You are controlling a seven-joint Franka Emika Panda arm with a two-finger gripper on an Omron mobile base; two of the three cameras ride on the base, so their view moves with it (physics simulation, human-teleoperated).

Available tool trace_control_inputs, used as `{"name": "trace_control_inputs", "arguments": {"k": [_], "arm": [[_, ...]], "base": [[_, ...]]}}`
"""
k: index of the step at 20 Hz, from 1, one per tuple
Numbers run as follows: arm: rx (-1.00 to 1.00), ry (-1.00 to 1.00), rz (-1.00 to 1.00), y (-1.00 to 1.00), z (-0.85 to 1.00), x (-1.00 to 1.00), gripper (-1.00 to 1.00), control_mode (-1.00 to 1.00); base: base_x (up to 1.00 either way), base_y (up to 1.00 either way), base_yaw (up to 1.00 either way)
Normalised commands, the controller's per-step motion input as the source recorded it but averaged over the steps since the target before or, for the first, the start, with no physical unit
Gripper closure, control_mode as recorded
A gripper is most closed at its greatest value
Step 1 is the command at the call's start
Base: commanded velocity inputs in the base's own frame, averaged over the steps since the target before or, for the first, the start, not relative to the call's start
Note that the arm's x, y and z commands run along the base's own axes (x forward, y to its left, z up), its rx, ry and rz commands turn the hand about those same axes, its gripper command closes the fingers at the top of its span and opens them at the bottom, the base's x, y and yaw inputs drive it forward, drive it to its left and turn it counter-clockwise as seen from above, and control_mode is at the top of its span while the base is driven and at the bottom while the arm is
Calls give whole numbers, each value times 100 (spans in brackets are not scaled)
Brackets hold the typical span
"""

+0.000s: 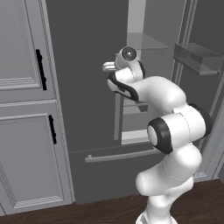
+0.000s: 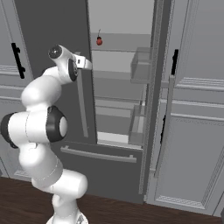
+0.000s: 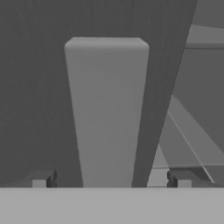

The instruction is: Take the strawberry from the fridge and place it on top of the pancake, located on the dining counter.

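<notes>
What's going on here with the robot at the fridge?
The white arm is at the fridge, whose right door is swung open while the left stays closed. Its gripper is open, fingers on either side of the left door's vertical bar handle, not clamped. The strawberry sits untouched on an upper shelf inside.

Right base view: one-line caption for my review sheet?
Fridge right door open, strawberry on an upper shelf, open pincer by the left door's handle.
</notes>
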Motion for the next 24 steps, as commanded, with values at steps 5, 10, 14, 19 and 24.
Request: {"name": "trace_control_inputs", "arguments": {"k": [5,10,14,19,24], "arm": [[-1,0,-2,0,-1,25,-100,-100],[0,-7,-2,0,-9,48,-100,-100],[0,-5,0,0,-6,36,100,-100],[0,0,-5,5,0,3,100,-100],[0,0,-14,25,0,-61,100,-100]], "base": [[0,0,0],[0,0,0],[0,0,0],[0,0,0],[0,0,0]]}}
